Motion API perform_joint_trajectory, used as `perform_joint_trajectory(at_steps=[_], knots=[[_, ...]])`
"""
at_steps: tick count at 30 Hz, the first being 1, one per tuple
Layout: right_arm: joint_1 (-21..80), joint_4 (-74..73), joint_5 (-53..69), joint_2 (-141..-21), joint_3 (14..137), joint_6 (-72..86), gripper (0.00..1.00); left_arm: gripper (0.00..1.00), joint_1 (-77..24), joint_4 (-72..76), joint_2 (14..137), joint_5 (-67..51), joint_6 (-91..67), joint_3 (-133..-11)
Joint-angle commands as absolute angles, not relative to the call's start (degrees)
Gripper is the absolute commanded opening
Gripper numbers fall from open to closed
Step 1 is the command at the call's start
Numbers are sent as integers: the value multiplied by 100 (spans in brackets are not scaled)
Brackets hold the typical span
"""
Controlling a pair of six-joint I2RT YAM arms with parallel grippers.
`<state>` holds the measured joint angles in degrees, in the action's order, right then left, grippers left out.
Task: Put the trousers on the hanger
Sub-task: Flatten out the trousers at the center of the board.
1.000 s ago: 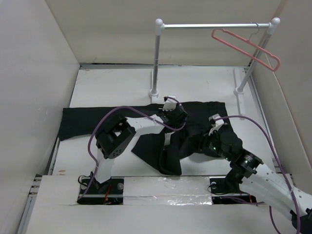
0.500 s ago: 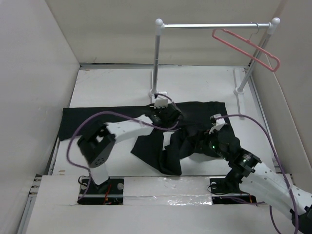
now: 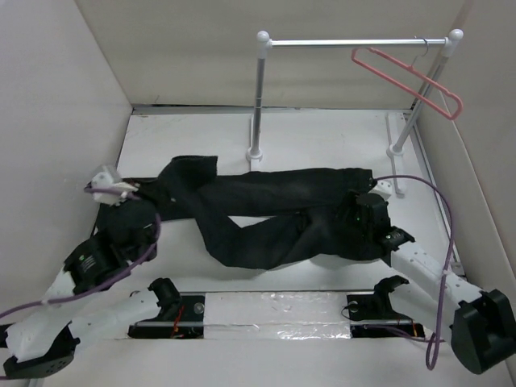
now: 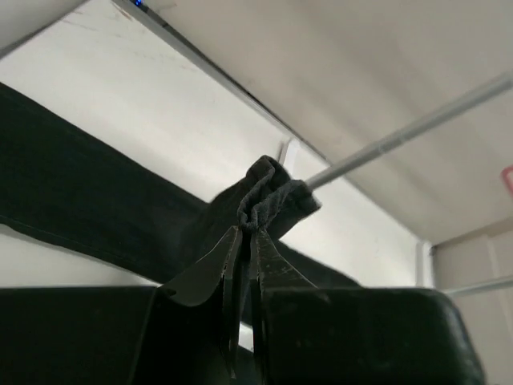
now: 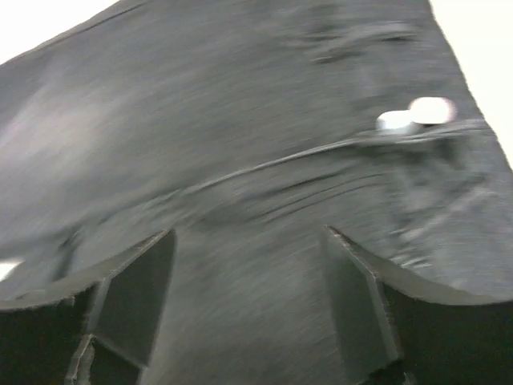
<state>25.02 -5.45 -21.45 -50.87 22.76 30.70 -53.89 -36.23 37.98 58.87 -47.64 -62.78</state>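
White table (image 3: 322, 137): trousers (image 3: 282, 201) spread, left tool (image 4: 247, 232) pinching fabric.

The white table (image 3: 322, 137) filled the middle of the frame, closed in by pale panels (image 3: 56, 121) at the left, right and top. Black trousers (image 3: 274, 210) lay spread across its centre, waist toward the right and legs running left. A white rail (image 3: 355, 42) stood on two feet in the upper part, its left foot just beside the trousers' upper edge.
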Motion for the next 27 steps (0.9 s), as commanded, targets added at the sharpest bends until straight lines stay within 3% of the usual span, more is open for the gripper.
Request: perform_joint_trajectory(at_steps=[1,5,11,18,21,24,25,27], knots=[[1779,17,-2505,-5457,2558,3321,82,0,-5370,-4552,3254,6618,-5414,-6451],[889,351,-2198,-5914,2540,3454,96,0,-5370,-4412,2646,6846,-5081,-6783],[-218,475,-1179,-6336,2715,3559,100,0,-5309,-4132,1943,7269,-4046,-7085],[-667,544,-379,-7082,2979,3419,98,0,-5309,-3963,1529,7373,-3859,-6706],[-931,825,463,-7626,3015,3366,92,0,-5309,-4174,1486,7532,-3929,-6838],[-1274,1115,974,-7936,3093,3463,77,0,-5309,-3834,1302,7550,-3657,-6672],[-1361,1168,1254,-8093,3137,3480,62,0,-5309,-3797,1257,7559,-3534,-6619],[-1502,1370,1362,-8173,3217,3533,49,0,-5309,-3849,1187,7655,-3568,-6574]])
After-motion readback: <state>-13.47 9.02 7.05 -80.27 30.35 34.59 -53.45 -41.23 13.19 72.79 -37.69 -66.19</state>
